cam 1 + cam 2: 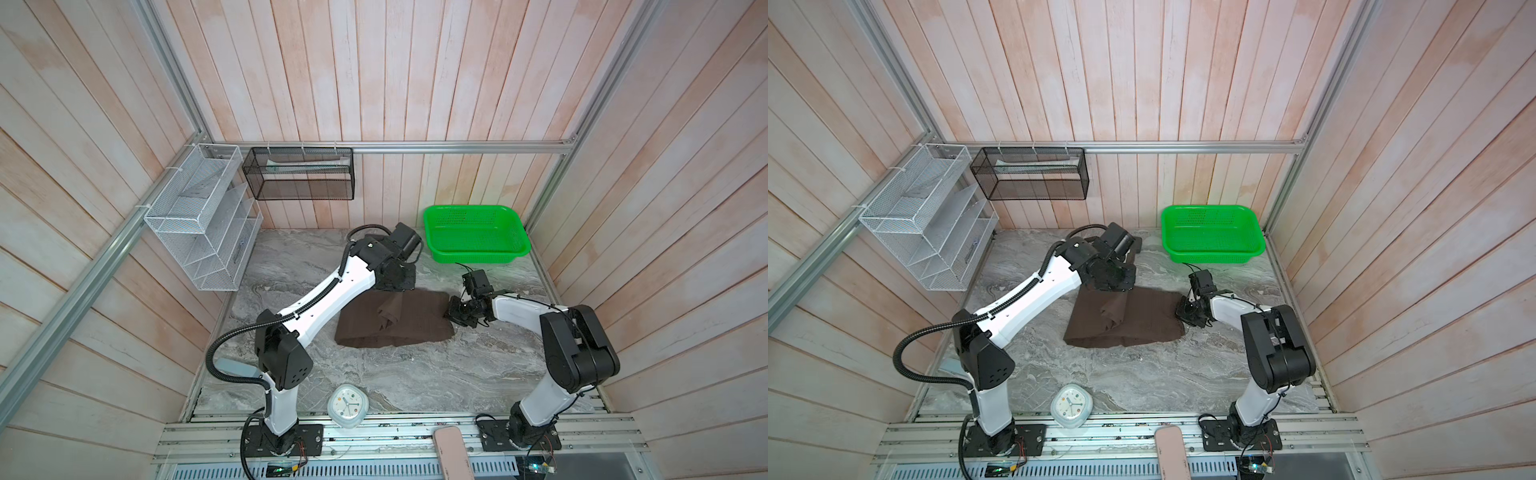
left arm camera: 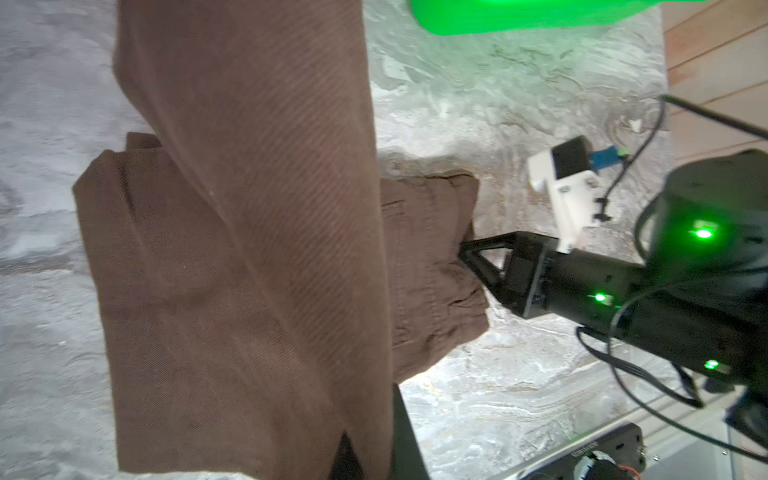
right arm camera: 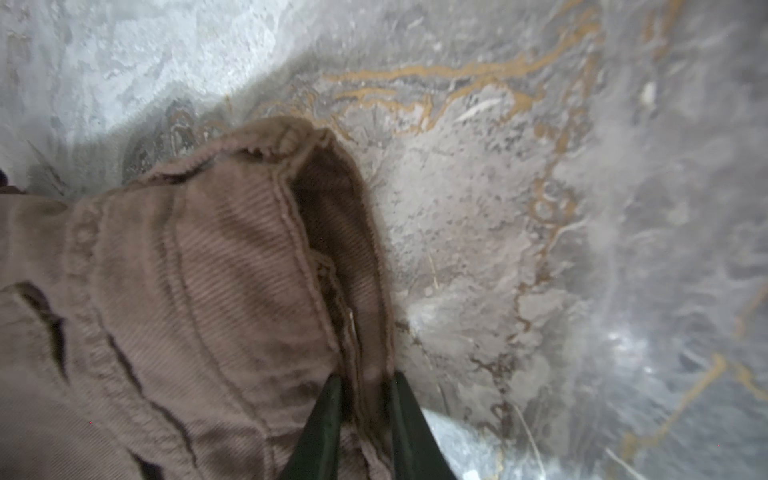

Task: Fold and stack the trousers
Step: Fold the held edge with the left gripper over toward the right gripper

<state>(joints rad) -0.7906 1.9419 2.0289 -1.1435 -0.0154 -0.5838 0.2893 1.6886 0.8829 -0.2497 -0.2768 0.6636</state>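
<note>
On table (image 1: 436, 374) centre: trousers (image 1: 419, 328); basket (image 1: 478, 255) behind-right; clock (image 1: 348, 405) at front edge.

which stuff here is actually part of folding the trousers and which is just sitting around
In the job:
trousers
left tool, shut on a raised fold of them
right tool, shut on their stitched edge

Lying about:
green basket
clock
white wire rack
black mesh bin

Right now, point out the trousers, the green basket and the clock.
trousers (image 1: 419, 320): in a top view, on the flat folded cloth.
green basket (image 1: 478, 256): in a top view, on its near wall.
clock (image 1: 348, 406): in a top view, on its face.
</note>
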